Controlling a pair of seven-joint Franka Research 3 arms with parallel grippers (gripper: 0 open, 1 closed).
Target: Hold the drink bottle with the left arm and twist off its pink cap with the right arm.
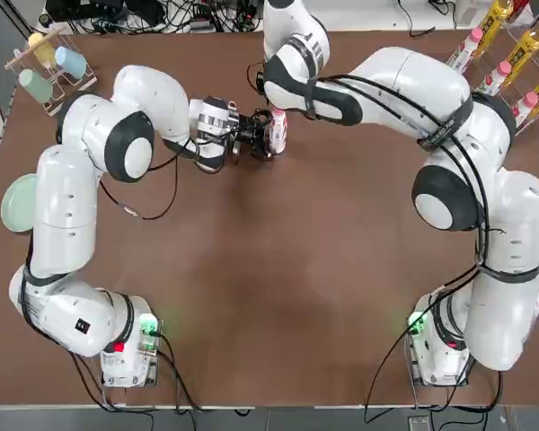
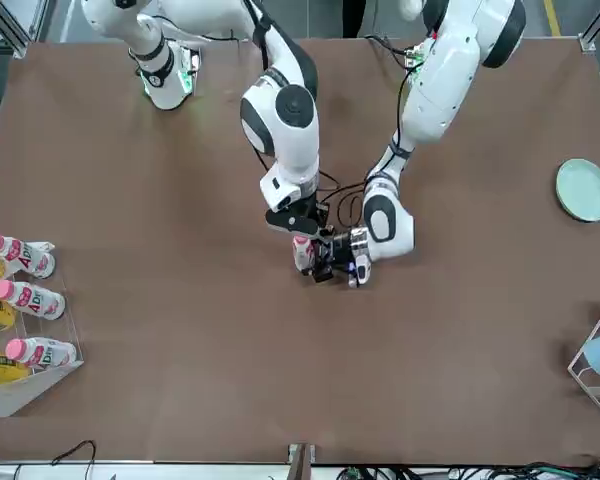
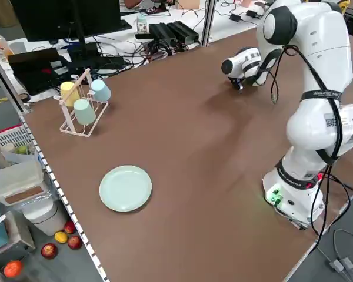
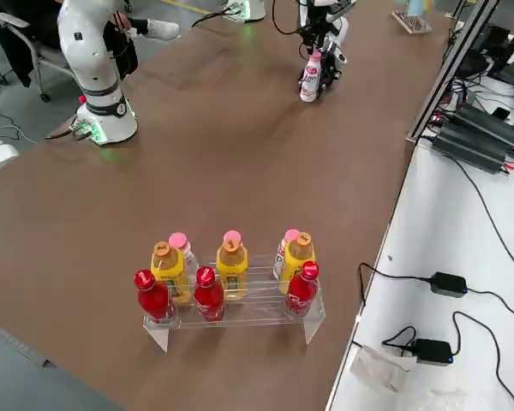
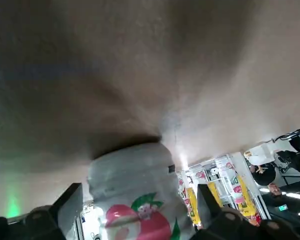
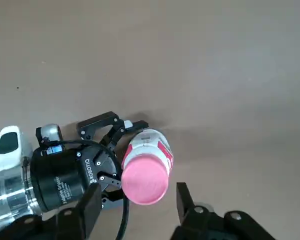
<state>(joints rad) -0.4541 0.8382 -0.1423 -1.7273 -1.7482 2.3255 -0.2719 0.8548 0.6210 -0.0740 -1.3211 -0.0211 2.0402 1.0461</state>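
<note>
Brown and wide, the table (image 1: 251,296) carries the drink bottle (image 1: 278,135) upright near its far middle, well away from the rack of bottles (image 4: 231,287) at the robot's right edge. From the left side the left arm's pincer (image 1: 257,137) reaches in level; its black fingers (image 6: 112,131) stand on either side of the bottle's body, right against it in the right wrist view, though no view settles whether they press on it or only bracket it (in the left wrist view the label fills the gap between them). Above the bottle hangs the right arm's pincer (image 6: 135,200), pointing down, its two fingers (image 6: 186,197) spread to either side of the pink cap (image 6: 145,180), with a clear gap showing on each side. That cap sits on the bottle's neck. A pale green plate (image 3: 126,188) and a cup rack (image 3: 82,106) stand far off toward the robot's left.
</note>
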